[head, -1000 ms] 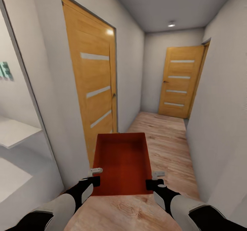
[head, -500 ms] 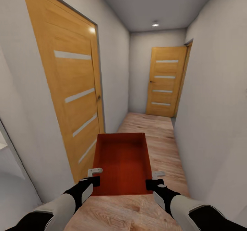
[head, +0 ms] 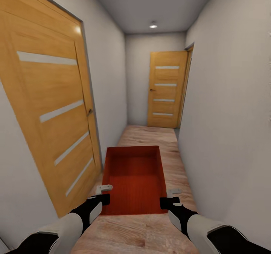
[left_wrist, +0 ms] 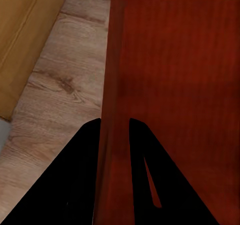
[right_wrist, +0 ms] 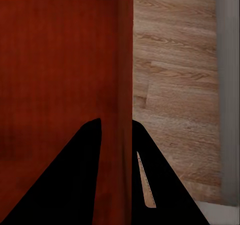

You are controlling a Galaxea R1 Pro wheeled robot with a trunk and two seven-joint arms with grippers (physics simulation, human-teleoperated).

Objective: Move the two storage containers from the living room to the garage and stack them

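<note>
Storage container [head: 133, 178] carried over hallway wood floor [head: 158, 137]. Left end effector [head: 104, 194] and right end effector [head: 169, 197] each clamp a side wall; wrist views confirm fingers [left_wrist: 82, 175] straddling it.

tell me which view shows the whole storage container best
The head view: the storage container shows whole there, open top up, carried between the left end effector and right end effector in a hallway. The left wrist view shows just one thin side wall clamped between fingers; the right wrist view shows the opposite wall, likewise.
</note>
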